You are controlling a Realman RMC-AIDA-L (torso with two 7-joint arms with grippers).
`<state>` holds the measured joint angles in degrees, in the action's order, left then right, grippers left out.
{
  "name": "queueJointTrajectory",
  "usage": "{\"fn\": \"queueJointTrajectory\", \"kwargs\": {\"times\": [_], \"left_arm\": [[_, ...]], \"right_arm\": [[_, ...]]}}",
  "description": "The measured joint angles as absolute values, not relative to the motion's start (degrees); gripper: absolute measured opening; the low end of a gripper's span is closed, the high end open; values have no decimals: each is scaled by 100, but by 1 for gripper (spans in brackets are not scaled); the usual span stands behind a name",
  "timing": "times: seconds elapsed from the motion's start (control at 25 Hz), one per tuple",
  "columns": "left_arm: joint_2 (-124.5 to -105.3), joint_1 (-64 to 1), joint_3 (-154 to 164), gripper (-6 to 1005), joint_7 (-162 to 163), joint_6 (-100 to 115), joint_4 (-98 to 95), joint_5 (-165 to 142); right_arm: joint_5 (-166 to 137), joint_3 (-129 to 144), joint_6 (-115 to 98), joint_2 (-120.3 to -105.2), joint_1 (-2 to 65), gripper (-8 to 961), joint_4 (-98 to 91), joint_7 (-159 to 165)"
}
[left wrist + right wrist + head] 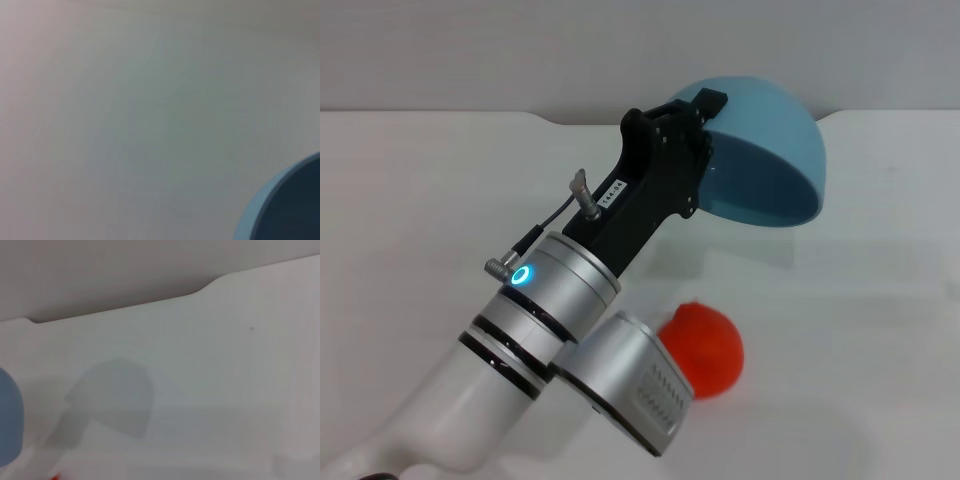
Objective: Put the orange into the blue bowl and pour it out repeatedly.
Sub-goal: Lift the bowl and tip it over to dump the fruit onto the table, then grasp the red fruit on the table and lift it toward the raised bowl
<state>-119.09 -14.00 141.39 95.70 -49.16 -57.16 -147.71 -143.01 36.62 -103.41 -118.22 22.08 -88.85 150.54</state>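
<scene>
One hand (705, 120) gripping tipped bowl (770, 150) rim

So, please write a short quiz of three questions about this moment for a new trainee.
1. True or false: the orange lies inside the blue bowl.
2. Which gripper holds the bowl? A) left B) right
3. Fill in: the bowl is lifted and tipped, its opening facing ____.

Key:
1. False; it lies on the table.
2. A, the left gripper, shut on its rim.
3. Down.
</scene>
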Motion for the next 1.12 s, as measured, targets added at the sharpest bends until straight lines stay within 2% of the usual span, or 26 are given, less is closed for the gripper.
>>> {"fn": "queueJointTrajectory", "kwargs": {"times": [0.2,0.36,0.52,0.64,0.88,1.12], "left_arm": [[-11891,-1411,14126,-1,9968,-4867,-5990,-14022],[-11820,-1227,13734,-1,10175,-3997,-6979,-12624],[-11819,-843,12358,-2,10273,-1453,-8106,-11647],[-11813,-871,10965,-2,10886,1172,-8464,-10907],[-11769,-1729,7695,-2,13187,5681,-7825,-10926],[-11738,-1883,6530,-1,13844,7134,-7722,-11596]], "right_arm": [[-14266,3678,-10335,-11830,2247,487,-8842,14996],[-14238,3930,-10295,-11861,2308,486,-8819,14764],[-13938,4601,-10052,-11875,2355,486,-8698,14487],[-13535,4961,-9767,-11869,2383,486,-8491,14247],[-12891,5569,-9371,-11875,2496,487,-8043,13077],[-12684,6917,-8674,-11877,2538,503,-7614,12338]]}}
